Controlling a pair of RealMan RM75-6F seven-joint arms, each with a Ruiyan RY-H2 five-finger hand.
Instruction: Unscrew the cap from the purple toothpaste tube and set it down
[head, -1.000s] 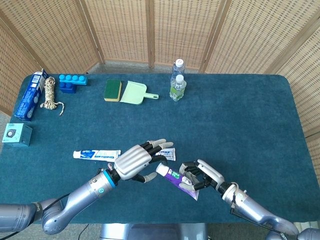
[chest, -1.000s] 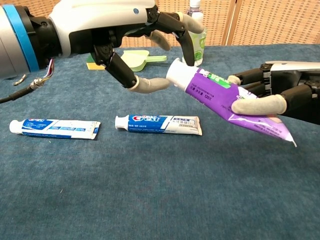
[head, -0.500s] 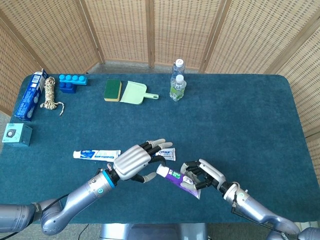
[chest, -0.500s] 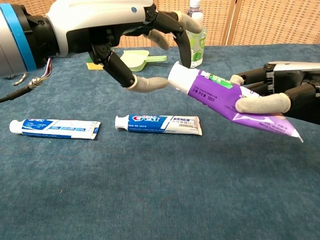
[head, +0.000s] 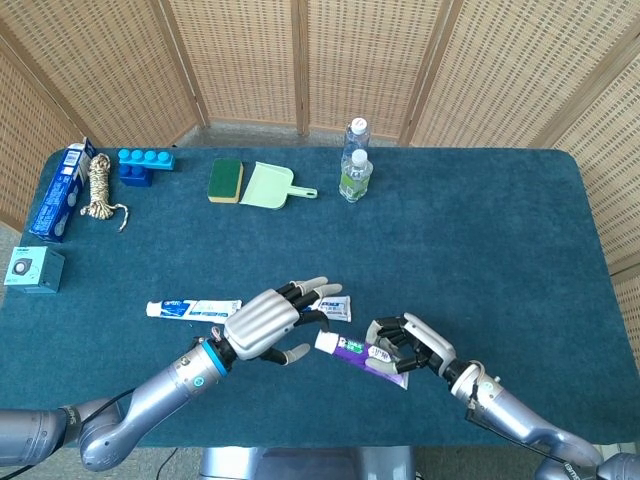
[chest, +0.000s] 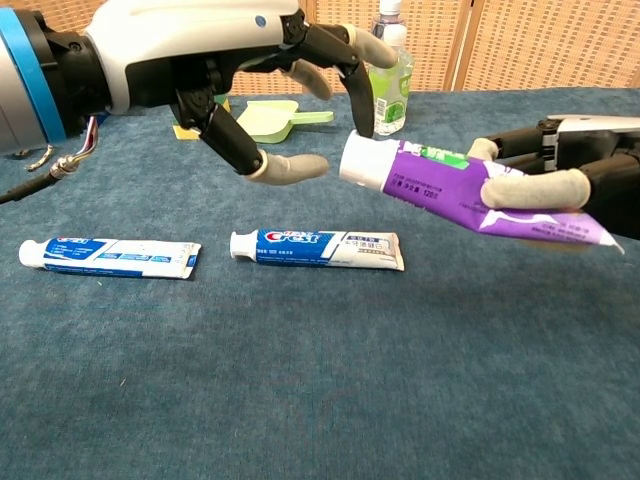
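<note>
Toothpaste is the business at hand: the purple toothpaste tube is held up off the tabletop, gripped round its body by the right hand, fingers wrapped over the top and thumb pressed along the near side. It is held nearly level with its white cap pointing at the left hand, which looks like a deliberate offering: one hand steadies the tube so the other can twist.

That left hand holds nothing. Its fingers are spread and curved around the cap, a fingertip poised just above it and the thumb just beside it on the near side. From the chest view I can't say for certain whether either is touching the cap; it reads as a pinch about to close, not one made. The cap looks fully seated, so by my judgement the unscrewing hasn't begun.

Behind the tube and to its left lies a blue-and-white Crest tube, with a second blue-and-white tube beyond it on the side away from the right hand. Both sit where a freed cap might be set down, so a bare patch of cloth would be the safer spot. Far behind the purple tube stand two water bottles, with a green dustpan and a sponge beside them.
</note>
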